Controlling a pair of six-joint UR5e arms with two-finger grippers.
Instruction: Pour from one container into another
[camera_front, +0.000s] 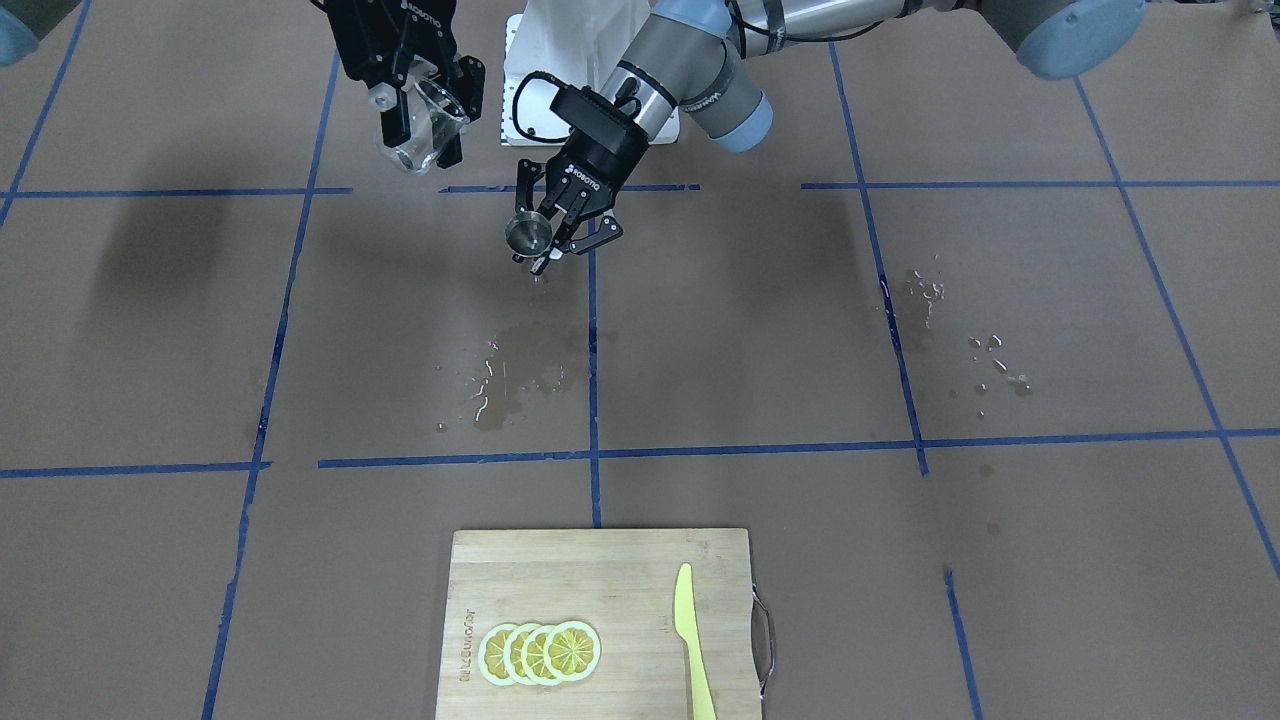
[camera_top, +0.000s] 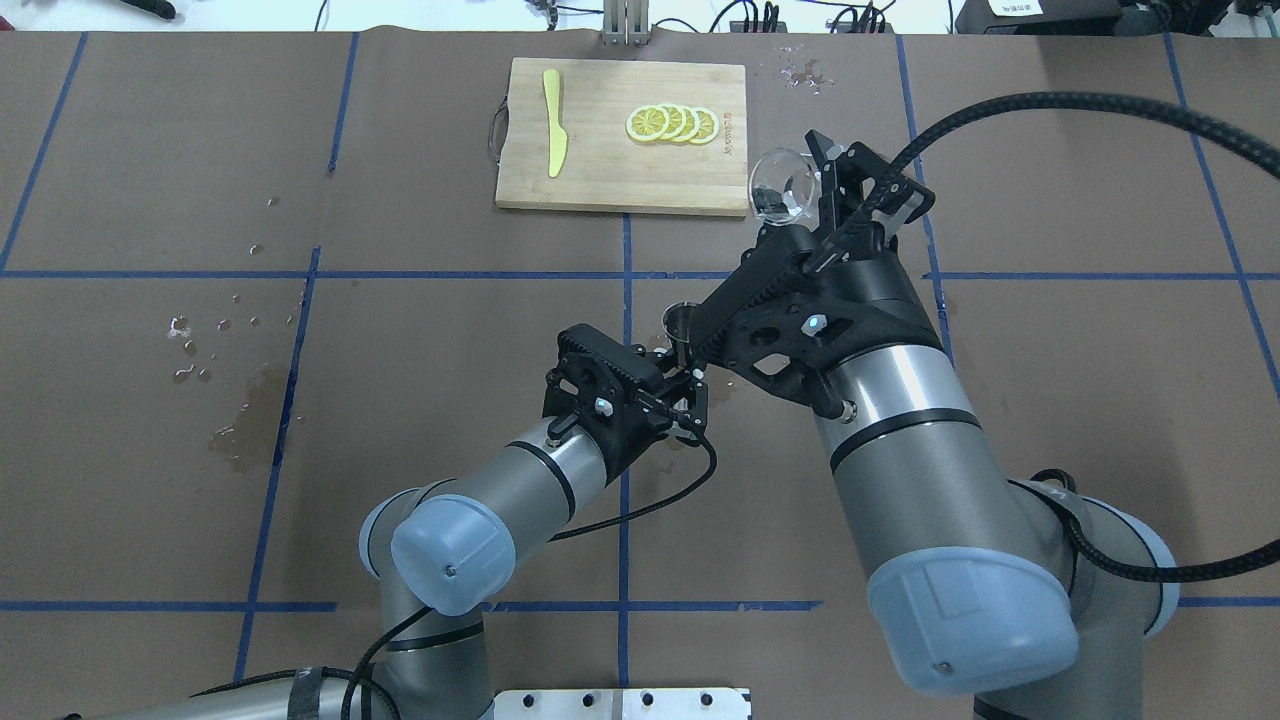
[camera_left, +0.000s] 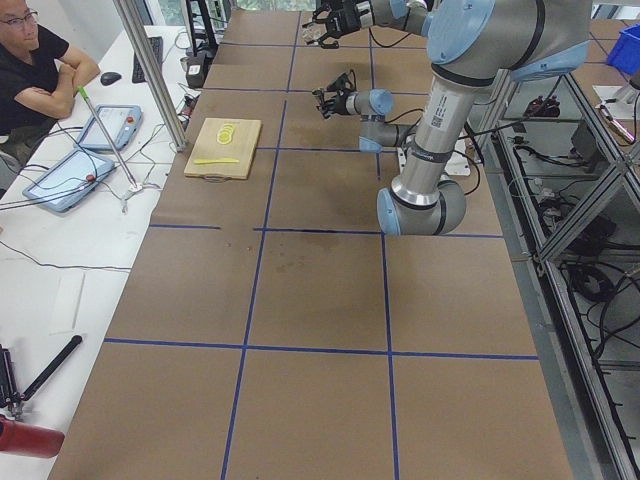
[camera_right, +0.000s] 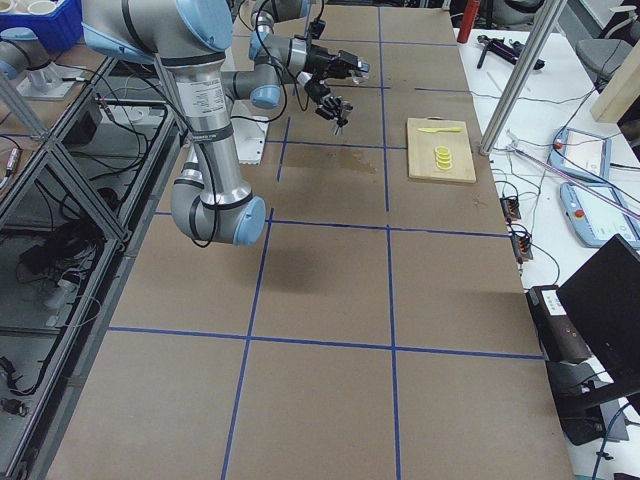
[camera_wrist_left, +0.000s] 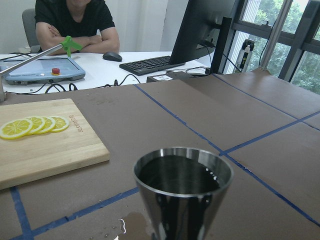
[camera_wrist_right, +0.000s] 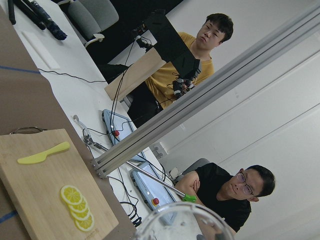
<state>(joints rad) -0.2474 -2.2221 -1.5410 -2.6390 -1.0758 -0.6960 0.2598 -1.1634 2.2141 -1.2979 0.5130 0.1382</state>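
Jigger (camera_front: 530, 233), left pincer (camera_front: 555, 245); cup (camera_front: 428, 120), right pincer (camera_front: 422, 145); overhead half hides jigger.

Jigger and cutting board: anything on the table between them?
A wet spill patch and blue tape lines between jigger and cutting board; front-facing view shows it.

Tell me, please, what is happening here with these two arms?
The right gripper holds the clear glass cup tilted in the air. The left gripper holds the steel jigger upright above the table. The cup is apart from the jigger, not over it. Wet patches show on the table. The cutting board, with lemon slices and a yellow knife, lies away from both arms.
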